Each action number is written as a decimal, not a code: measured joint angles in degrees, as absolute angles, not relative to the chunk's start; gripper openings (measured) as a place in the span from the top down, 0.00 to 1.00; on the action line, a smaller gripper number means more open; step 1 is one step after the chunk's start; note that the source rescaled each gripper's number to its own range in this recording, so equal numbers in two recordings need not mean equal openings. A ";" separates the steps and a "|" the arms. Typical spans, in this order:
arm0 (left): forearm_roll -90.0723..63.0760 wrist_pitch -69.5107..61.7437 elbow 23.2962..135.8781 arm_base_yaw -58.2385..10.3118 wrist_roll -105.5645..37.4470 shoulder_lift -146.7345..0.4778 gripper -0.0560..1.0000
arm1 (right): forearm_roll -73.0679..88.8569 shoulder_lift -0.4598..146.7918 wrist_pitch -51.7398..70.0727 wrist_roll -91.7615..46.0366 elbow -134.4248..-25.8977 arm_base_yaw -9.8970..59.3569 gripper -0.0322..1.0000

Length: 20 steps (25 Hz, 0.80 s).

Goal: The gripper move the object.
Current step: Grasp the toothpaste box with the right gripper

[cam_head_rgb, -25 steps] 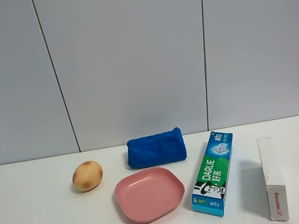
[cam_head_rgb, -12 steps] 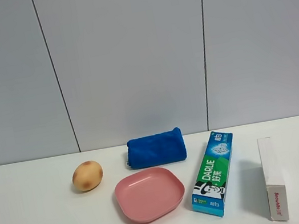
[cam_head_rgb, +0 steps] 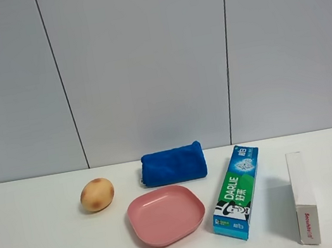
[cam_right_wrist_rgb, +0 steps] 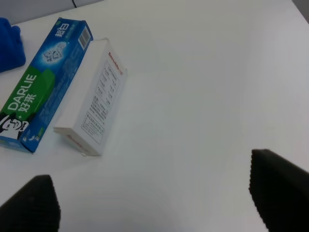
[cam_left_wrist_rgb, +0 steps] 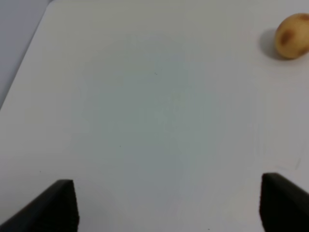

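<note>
The green-and-blue DARLIE toothpaste carton (cam_head_rgb: 237,193) lies flat on the white table, between the pink plate and the white box. It also shows in the right wrist view (cam_right_wrist_rgb: 37,94). No arm shows in the exterior high view. My left gripper (cam_left_wrist_rgb: 169,205) is open over bare table, its black fingertips (cam_left_wrist_rgb: 55,205) wide apart and empty. My right gripper (cam_right_wrist_rgb: 154,195) is open and empty, its fingertips (cam_right_wrist_rgb: 277,186) apart, with the carton some way ahead of it and off to one side.
A pink plate (cam_head_rgb: 166,214), a folded blue cloth (cam_head_rgb: 173,164) and a brown potato (cam_head_rgb: 97,194) lie left of the carton. A white box with red print (cam_head_rgb: 303,197) lies to its right. The potato shows in the left wrist view (cam_left_wrist_rgb: 292,36).
</note>
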<state>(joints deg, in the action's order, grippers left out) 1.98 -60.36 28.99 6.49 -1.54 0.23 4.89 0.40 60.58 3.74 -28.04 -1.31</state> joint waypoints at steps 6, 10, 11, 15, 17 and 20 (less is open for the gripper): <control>1.98 -60.36 28.99 6.49 -1.54 0.23 0.00 | 17.06 5.96 58.19 -2.75 -32.17 -1.31 0.35; 1.98 -60.36 28.99 6.49 -1.54 0.23 0.00 | 25.84 19.61 57.31 -16.04 -41.12 -1.31 0.35; 1.98 -60.36 28.99 6.49 -1.54 0.23 0.00 | 27.50 23.60 57.01 -18.26 -44.23 -1.31 0.35; 1.98 -60.36 28.99 6.49 -1.54 0.23 0.00 | 33.67 38.70 55.88 -21.70 -57.62 -1.31 0.35; 1.98 -60.36 28.99 6.49 -1.54 0.23 0.00 | 36.61 45.75 56.52 -22.32 -63.83 -1.31 0.35; 1.98 -60.36 28.99 6.49 -1.54 0.23 0.00 | 40.74 56.44 59.07 -23.80 -72.28 -0.92 0.40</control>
